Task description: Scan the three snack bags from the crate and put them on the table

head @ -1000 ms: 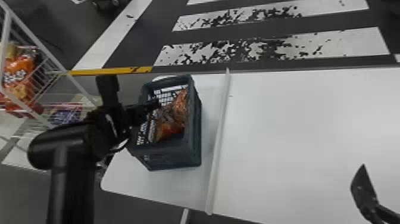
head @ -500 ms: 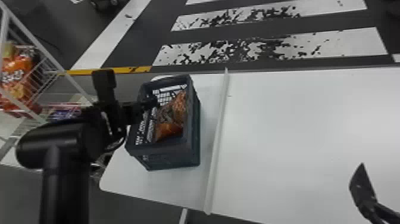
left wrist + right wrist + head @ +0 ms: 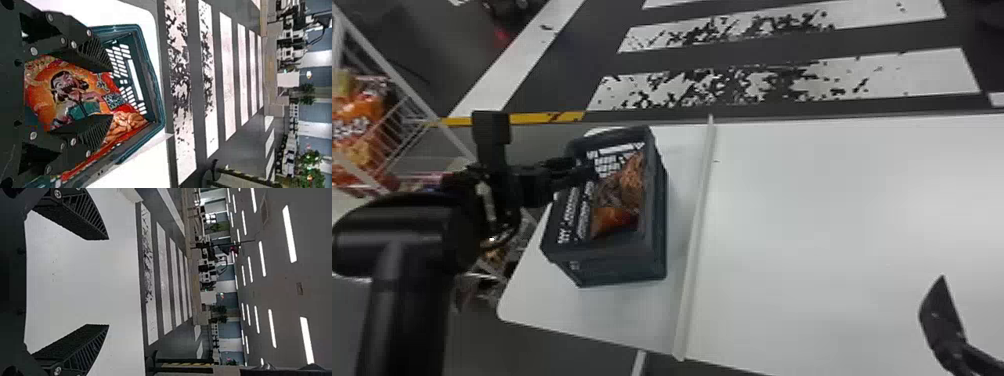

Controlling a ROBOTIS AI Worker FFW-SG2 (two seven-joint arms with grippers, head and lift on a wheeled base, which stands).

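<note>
Early stage, I judge: orange bag in crate, not yet gripped.
Nearest, my right end effector (image 3: 108,282) is parked with fingers spread over the white surface (image 3: 832,225). Next out, my left end effector (image 3: 110,94) is in at the crate (image 3: 617,252), fingers apart, one each side of the orange snack bag (image 3: 72,92); no pinch I can see. More packaging lies in there; can't confirm a count of three. Left to do, by my reckoning: grip, lift, scan, set down, repeat. Beyond the surface, striped floor (image 3: 782,87).
</note>
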